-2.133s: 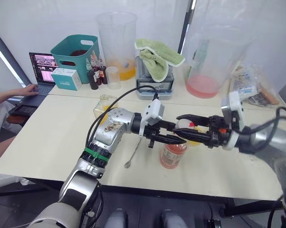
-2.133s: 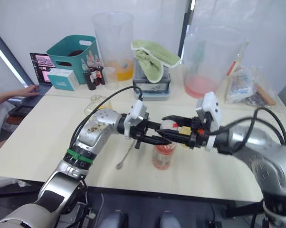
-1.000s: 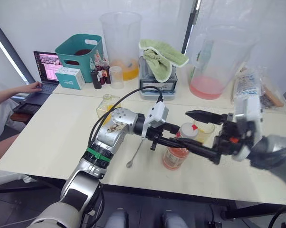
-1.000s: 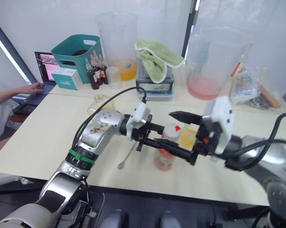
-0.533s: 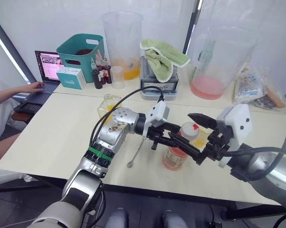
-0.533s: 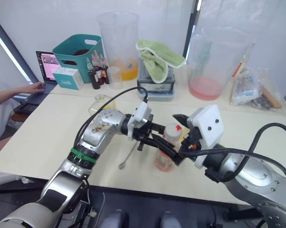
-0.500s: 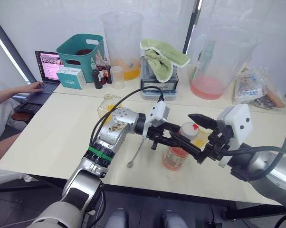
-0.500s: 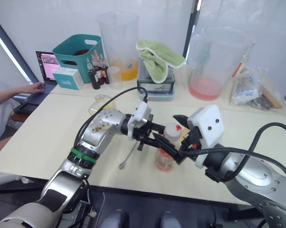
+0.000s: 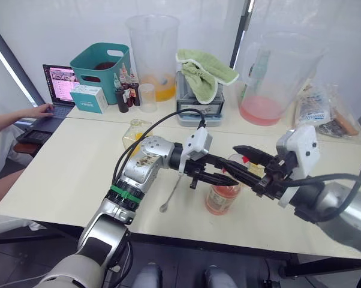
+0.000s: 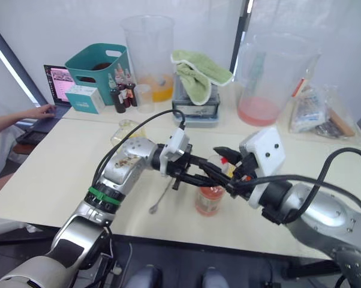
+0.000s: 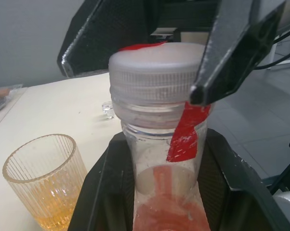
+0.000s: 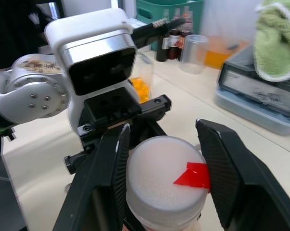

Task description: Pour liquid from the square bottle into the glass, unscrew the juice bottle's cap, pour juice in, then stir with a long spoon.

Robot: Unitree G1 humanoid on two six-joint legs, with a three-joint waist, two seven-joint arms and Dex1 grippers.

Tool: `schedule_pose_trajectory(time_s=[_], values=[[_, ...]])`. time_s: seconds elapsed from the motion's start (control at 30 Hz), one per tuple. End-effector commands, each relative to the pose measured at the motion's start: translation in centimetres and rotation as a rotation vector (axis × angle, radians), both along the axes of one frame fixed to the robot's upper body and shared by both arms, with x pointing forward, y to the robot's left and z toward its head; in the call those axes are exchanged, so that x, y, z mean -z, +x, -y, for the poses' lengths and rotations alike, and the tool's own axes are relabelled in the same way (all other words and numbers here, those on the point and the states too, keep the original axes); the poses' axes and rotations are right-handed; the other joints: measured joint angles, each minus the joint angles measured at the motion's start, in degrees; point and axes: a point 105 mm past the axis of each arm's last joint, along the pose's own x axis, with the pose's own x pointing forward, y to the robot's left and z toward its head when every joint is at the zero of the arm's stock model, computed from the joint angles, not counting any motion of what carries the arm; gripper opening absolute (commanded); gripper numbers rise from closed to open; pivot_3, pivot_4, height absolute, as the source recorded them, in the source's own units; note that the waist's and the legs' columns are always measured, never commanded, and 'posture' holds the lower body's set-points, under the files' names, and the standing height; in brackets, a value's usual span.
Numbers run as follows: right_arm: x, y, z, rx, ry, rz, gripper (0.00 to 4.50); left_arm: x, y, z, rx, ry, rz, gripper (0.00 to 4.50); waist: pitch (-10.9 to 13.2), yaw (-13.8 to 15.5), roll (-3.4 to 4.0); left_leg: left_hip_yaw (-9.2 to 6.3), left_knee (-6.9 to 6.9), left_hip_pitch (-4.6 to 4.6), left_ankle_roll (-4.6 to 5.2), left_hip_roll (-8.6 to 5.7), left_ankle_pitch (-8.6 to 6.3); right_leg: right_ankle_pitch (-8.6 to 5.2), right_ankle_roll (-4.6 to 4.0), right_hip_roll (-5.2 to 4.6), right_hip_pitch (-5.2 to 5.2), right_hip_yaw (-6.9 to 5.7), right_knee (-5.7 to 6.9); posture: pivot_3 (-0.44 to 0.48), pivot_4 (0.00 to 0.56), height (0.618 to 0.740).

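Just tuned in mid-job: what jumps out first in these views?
At the table's middle, both grippers meet at the juice bottle: the left gripper clamps its neck while the right gripper brackets the cap, its fingers pressed against it. Right beside the bottle stands the glass, holding some amber liquid.

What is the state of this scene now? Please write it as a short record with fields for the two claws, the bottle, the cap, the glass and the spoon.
left claw: shut on the juice bottle, below the neck, holding it upright on the table
right claw: shut on the cap, one finger on each side
cap: on the bottle, white with a red mark
glass: beside the bottle, ribbed, a little yellow liquid at the bottom
long spoon: lying flat on the table near the left arm, untouched
step: cap not yet unscrewed
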Motion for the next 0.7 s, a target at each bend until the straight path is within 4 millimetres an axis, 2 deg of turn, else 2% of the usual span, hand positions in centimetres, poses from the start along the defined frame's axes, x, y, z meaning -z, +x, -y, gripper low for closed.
schedule_pose_trajectory(time_s=[0.03, 0.13, 0.2, 0.33, 0.47, 0.63, 0.7], values=[[0.1, 0.0, 0.1, -0.381, -0.022, -0.074, 1.70, 1.6, -0.8, 0.3, 0.038, 0.069, -0.028, 1.32, 0.00, -0.18, 0.01, -0.01, -0.01, 0.02, 0.00, 0.02, 0.00, 0.00, 0.00, 0.01, 0.02, 0.00, 0.01, 0.000, 0.150, 0.740], [1.0, 1.9, 1.0, -0.554, -0.115, -0.135, 1.70, 1.6, -0.8, 0.1, 0.039, 0.076, -0.028, 1.32, 0.02, -0.76, 0.04, 0.10, -0.08, 0.40, 0.02, 0.05, -0.01, -0.02, 0.01, 0.02, 0.37, -0.02, -0.19, 0.000, 0.150, 0.740], [0.9, 2.6, 1.0, -0.637, -0.145, -0.142, 1.70, 1.6, -0.8, 0.0, 0.037, 0.078, -0.028, 1.32, 0.01, -0.90, 0.05, 0.05, -0.17, 0.67, 0.08, 0.12, -0.06, -0.06, -0.01, 0.05, 0.65, -0.13, -0.32, 0.000, 0.150, 0.740], [0.5, 4.0, 0.5, -0.797, -0.204, -0.149, 1.70, 1.5, -0.8, -0.2, 0.032, 0.083, -0.027, 1.32, 0.01, -1.28, 0.06, 0.01, -0.25, 0.62, 0.08, 0.11, -0.07, -0.05, -0.02, 0.03, 0.64, -0.16, -0.38, 0.000, 0.150, 0.740], [-0.1, 4.6, 0.6, -0.835, -0.218, -0.140, 1.70, 1.4, -0.7, -0.3, 0.028, 0.084, -0.027, 1.32, 0.00, -1.24, 0.07, -0.10, -0.24, 0.61, 0.07, 0.10, -0.07, -0.04, -0.03, 0.01, 0.63, -0.25, -0.30, 0.000, 0.150, 0.740], [-1.4, 4.3, 0.8, -0.790, -0.180, -0.096, 1.70, 1.3, -0.4, -0.2, 0.022, 0.079, -0.027, 1.32, 0.01, -0.86, 0.07, -0.16, -0.22, 0.57, 0.07, 0.06, -0.07, -0.04, -0.03, -0.03, 0.61, -0.29, -0.28, 0.000, 0.150, 0.740], [-2.0, 4.0, 1.0, -0.744, -0.154, -0.080, 2.71, 1.3, -0.4, -0.1, 0.023, 0.076, -0.026, 1.32, 0.01, -0.70, 0.07, -0.18, -0.22, 0.56, 0.07, 0.06, -0.07, -0.04, -0.03, -0.03, 0.59, -0.29, -0.26, 0.000, 0.150, 0.740]])
